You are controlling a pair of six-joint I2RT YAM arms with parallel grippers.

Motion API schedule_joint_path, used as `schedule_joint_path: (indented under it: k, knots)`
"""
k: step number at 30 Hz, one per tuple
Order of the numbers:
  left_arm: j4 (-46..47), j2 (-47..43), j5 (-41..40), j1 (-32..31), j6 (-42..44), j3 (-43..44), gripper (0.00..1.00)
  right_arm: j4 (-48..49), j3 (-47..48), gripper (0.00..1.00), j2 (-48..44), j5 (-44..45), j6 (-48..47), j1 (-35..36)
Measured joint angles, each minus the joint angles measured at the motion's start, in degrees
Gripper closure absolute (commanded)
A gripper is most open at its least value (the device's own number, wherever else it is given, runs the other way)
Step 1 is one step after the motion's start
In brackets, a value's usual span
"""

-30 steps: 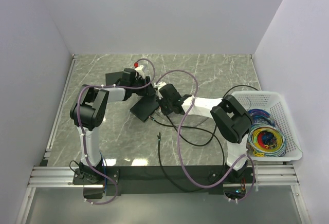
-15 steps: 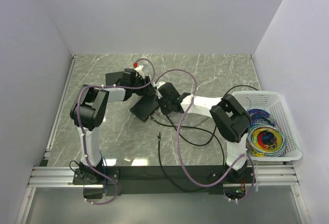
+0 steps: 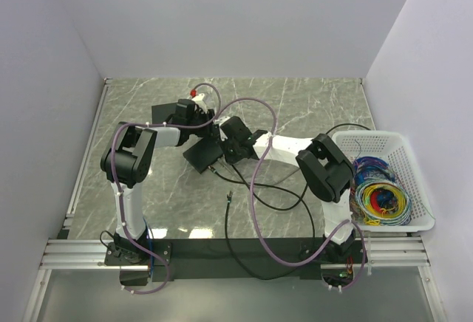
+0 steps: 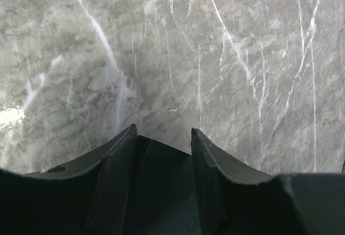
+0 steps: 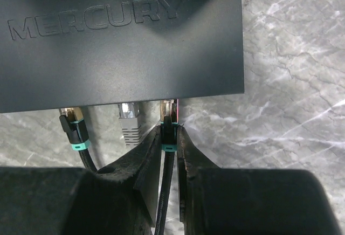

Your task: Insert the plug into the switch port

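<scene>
The overhead camera alone gives the layout. The switch [image 3: 198, 156] lies slantwise on the marble table [image 3: 310, 100], a little left of centre. The left gripper [image 3: 209, 130] is at its far edge and the right gripper [image 3: 221, 152] at its near right side. A white basket [image 3: 373, 139] of coloured wires sits at the far right. No socket can be made out from up there.

The right wrist camera supplies that detail. The switch [image 5: 124, 46] is a flat matte black box with raised lettering, its socket edge towards the lens. The right gripper [image 5: 170, 135] is nearly closed, pinching the plug [image 5: 168, 111] by its black boot with a teal band. The plug's pale gold tip meets the rightmost socket and seems partly in, though its depth cannot be told. A grey plug [image 5: 129, 117] and a second black plug [image 5: 73, 123] stand at sockets to its left.

The left wrist camera shows the left gripper [image 4: 163, 138] about half open, its fingers [image 4: 116, 159] clamped on the switch's dark body.
</scene>
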Motion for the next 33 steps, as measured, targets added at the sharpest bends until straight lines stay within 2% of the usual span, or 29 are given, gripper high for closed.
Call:
schedule_joint_path:
  k: [14,33]
  knots:
    - [4.96,-3.21,-2.14,0.72,-2.34,-6.71,0.51,1.20,-0.24,1.00,0.55,-0.76,-0.26,0.11]
    - [14.03,-5.42,-2.73,1.75,-5.75,-14.27,0.52,5.40,-2.78,1.00,-0.24,-7.93,-5.62,-0.96]
